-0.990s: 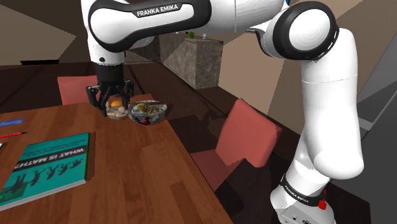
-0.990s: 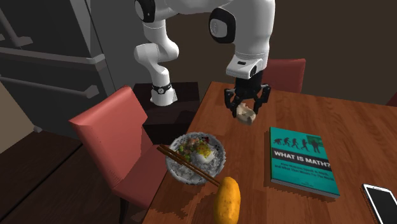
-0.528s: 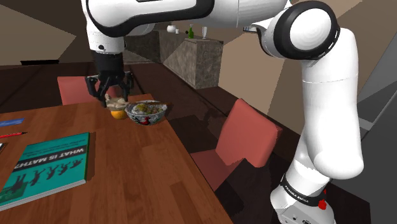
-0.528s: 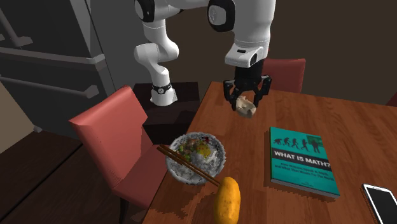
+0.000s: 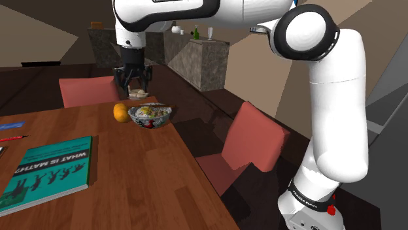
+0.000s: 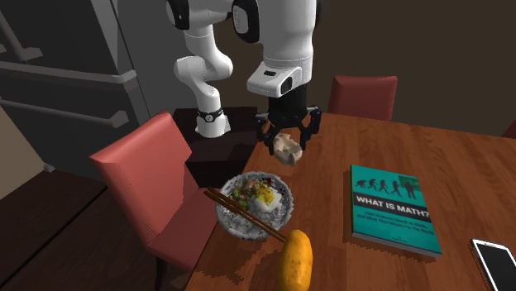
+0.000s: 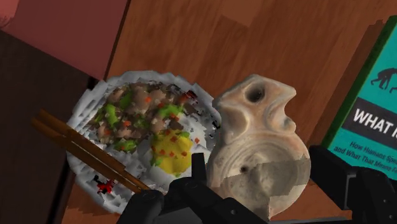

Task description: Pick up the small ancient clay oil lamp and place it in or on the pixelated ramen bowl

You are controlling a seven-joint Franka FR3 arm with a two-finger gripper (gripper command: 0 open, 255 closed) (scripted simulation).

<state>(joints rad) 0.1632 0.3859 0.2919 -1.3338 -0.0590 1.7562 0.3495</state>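
Your work surface is a brown wooden table (image 6: 389, 149) with red chairs (image 6: 149, 178) drawn up to it. The gripper (image 6: 286, 136) pinches the pale clay oil lamp (image 7: 257, 149) between its black fingers. It is lifted clear of the wood, near the ramen bowl (image 6: 225, 213) and higher than its rim, but seemingly not yet squarely over it. Carry it across until it hangs over the noodles. Then lower gently, steer clear of the chopsticks (image 6: 244, 213) lying across the bowl, and let go only when the lamp sits low; dropped high, it could roll off the rim. An orange-yellow fruit (image 6: 294, 258) lies just beside the bowl, and a teal book (image 6: 393, 207) lies well apart from it.
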